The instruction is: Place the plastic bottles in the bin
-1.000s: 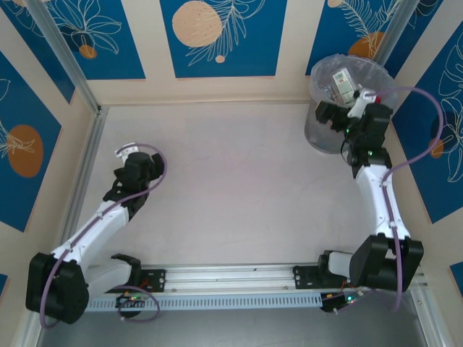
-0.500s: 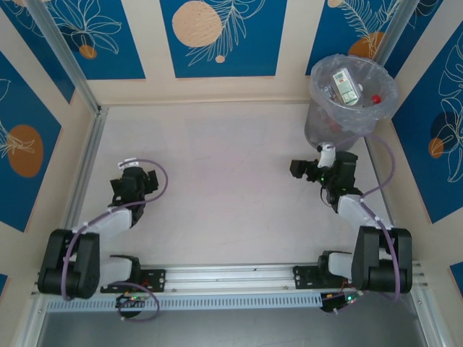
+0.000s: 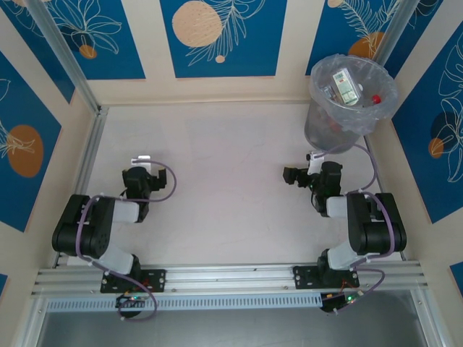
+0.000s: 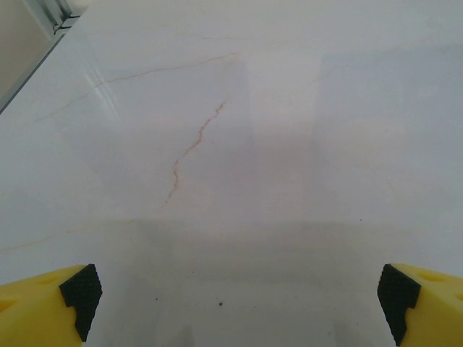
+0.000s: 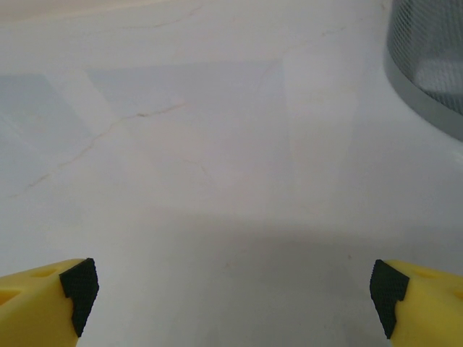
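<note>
Both arms sit tucked low near their bases. The left gripper and the right gripper gape wide over the pale surface, holding nothing. The plastic bottles lie inside the bin in the far right corner

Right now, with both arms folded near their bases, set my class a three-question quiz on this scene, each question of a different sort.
1. True or false: a bottle lies on the table between the arms.
2. The bin stands nearer which arm? A left; B right.
3. Fill in: the left fingers and right fingers stand ___.
Key: 1 false, the visible bottles sit in the bin; 2 B; 3 open.
</note>
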